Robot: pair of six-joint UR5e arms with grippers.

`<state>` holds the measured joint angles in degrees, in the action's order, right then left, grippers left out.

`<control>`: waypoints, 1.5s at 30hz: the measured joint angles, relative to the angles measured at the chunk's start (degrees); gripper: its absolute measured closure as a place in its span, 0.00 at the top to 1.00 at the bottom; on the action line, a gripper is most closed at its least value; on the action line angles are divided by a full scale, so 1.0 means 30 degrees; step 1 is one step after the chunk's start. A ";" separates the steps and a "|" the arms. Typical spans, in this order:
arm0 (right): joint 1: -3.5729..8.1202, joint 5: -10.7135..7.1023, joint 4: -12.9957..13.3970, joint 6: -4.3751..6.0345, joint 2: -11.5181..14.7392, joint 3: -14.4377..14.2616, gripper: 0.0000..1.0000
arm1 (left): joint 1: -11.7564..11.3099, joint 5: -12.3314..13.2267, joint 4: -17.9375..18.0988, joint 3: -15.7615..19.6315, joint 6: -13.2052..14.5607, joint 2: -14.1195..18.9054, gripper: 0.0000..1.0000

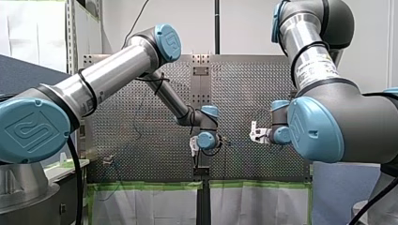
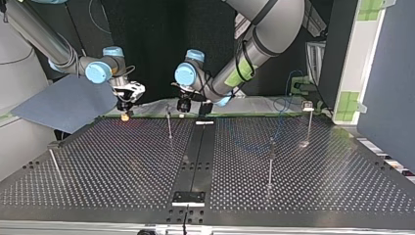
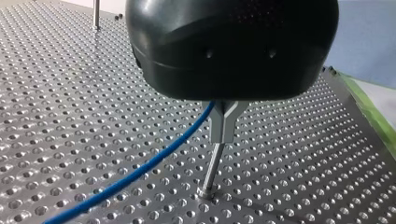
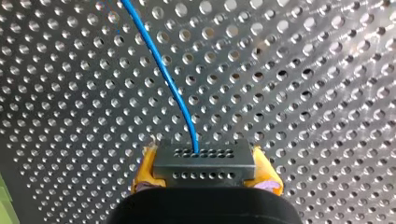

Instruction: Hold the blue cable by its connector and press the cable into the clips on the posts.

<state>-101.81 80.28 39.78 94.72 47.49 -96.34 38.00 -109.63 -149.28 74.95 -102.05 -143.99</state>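
perforated metal table (image 2: pixel 342 186): dark, dotted with holes, a black strip (image 2: pixel 198 147) down its middle.
pale wall (image 1: pixel 244 23): plain, beyond the table in the front view.
slotted metal upright (image 1: pixel 70 37): at that view's left.
blue-grey panel (image 2: pixel 389 73): at the top view's right.
black backdrop (image 2: pixel 156 39): past the table's far edge in the top view.
green tape (image 1: pixel 141 185): along the table's edge, over white sheeting (image 1: pixel 141 206).

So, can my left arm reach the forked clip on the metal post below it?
Likely yes: my left claw hangs above the forked grey clip on its thin metal post; only the blue cable nears it.
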 joint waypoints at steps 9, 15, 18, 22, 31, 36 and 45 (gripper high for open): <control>0.0029 0.0406 0.0284 0.0030 -0.0121 0.0014 0.00 | 0.0123 0.0848 -0.0066 -0.0054 -0.0025 -0.0494 0.00; 0.0105 0.0552 0.0422 0.0044 -0.0508 0.0059 0.00 | 0.0121 0.0922 -0.0075 -0.0456 -0.0235 -0.0552 0.00; 0.0181 0.0568 0.0428 0.0065 -0.0599 0.0101 0.00 | 0.0108 0.0951 -0.0063 -0.0634 -0.0443 -0.0553 0.00; 0.0251 0.0594 0.0427 0.0215 -0.0630 0.0265 0.00 | 0.0061 0.0961 -0.0073 -0.0879 -0.0570 -0.0557 0.00; 0.0288 0.0811 0.0446 0.0333 -0.0653 0.0681 0.00 | -0.0150 0.1114 -0.0085 -0.1403 -0.0848 -0.0559 0.00; 0.0290 0.0835 0.0591 0.0433 -0.0655 0.0768 0.00 | -0.0382 0.1212 -0.0127 -0.1670 -0.1062 -0.0559 0.00; 0.0290 0.0964 0.0884 0.0612 -0.0679 0.0909 0.00 | -0.0816 0.1253 -0.0260 -0.1868 -0.1082 -0.0558 0.00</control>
<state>-100.94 83.17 42.43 96.55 45.45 -93.61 35.55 -105.87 -150.06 69.34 -105.29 -145.66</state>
